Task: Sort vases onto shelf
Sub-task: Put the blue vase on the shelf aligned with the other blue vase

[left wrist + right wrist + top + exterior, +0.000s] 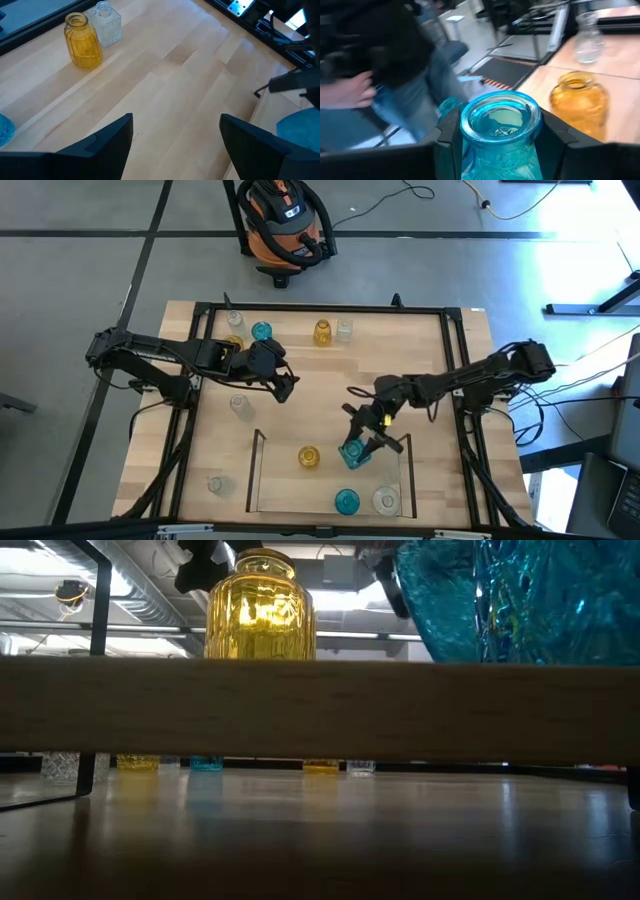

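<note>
My right gripper point(358, 445) is shut on a teal vase point(352, 453) over the shelf point(256, 470), a light-wood area with a thin dark rail. On the shelf stand an amber vase point(309, 457), a teal vase point(346, 500) and a clear vase point(386, 500). My left gripper point(285, 385) hangs open over bare wood left of the table's middle, its fingers point(102, 140) around nothing. Several more vases stand on their bases along the far edge, among them an amber vase point(82, 40) and a clear vase point(107, 22). My right gripper pinches the teal vase's neck point(470, 137), just under the rim, between its two fingers point(447, 142). The fingers come in nearly level, slanting from the table's far right. The vase stands about upright, mouth up. Whether its base touches the shelf I cannot tell.
Single clear vases stand at the table's left point(240, 405) and near left point(215, 485). A black frame point(320, 308) runs around the tabletop. A person point(395, 55) is close by beyond the table's edge. An orange vacuum point(283, 225) sits on the floor behind.
</note>
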